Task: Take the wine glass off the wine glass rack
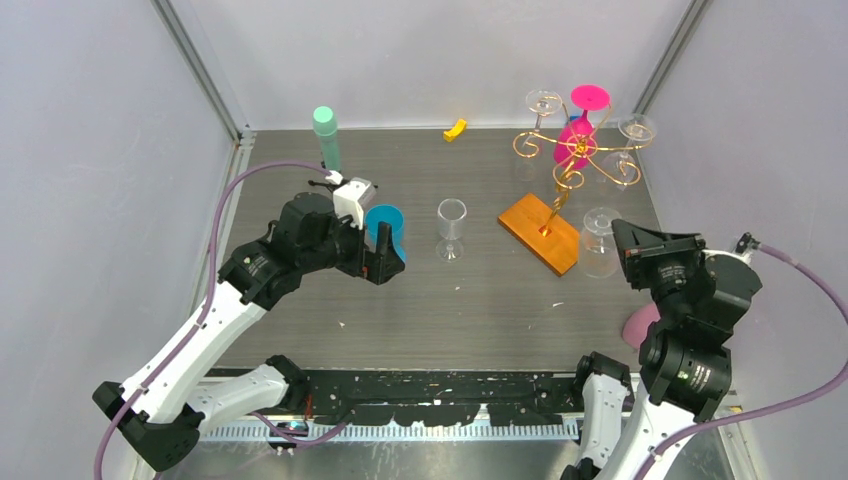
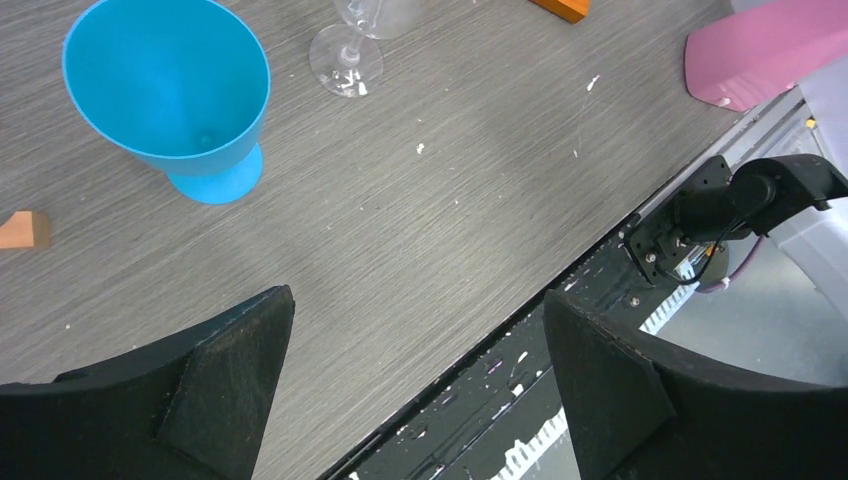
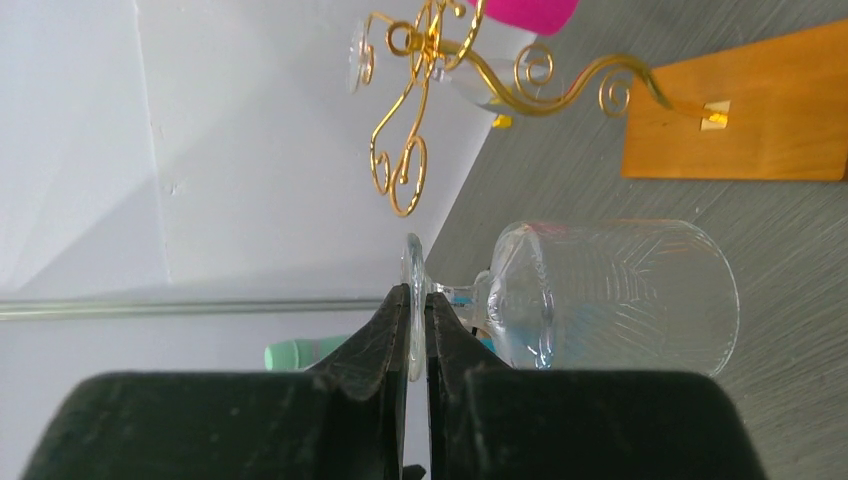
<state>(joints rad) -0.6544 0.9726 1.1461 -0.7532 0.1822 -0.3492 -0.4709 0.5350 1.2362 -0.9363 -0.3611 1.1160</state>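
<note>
The wine glass rack point(image 1: 578, 150) is a gold wire stand on an orange-brown wooden base point(image 1: 540, 232) at the back right. It also shows in the right wrist view, as the rack point(image 3: 395, 130) above the base point(image 3: 740, 110). My right gripper point(image 3: 417, 295) is shut on the flat foot of a clear wine glass point(image 3: 620, 295). This glass point(image 1: 600, 240) hangs bowl-down, off the rack, just right of the wooden base. A pink glass point(image 1: 580, 125) and clear glasses point(image 1: 543, 103) hang on the rack. My left gripper point(image 2: 415, 295) is open and empty beside a blue cup point(image 2: 165, 90).
A clear glass point(image 1: 451, 228) stands upright mid-table. A mint-green cylinder point(image 1: 326, 135) stands at the back left, and a small yellow piece point(image 1: 455, 129) lies at the back. A pink object point(image 1: 640, 325) lies by the right arm. The table's front edge point(image 2: 480, 345) shows in the left wrist view.
</note>
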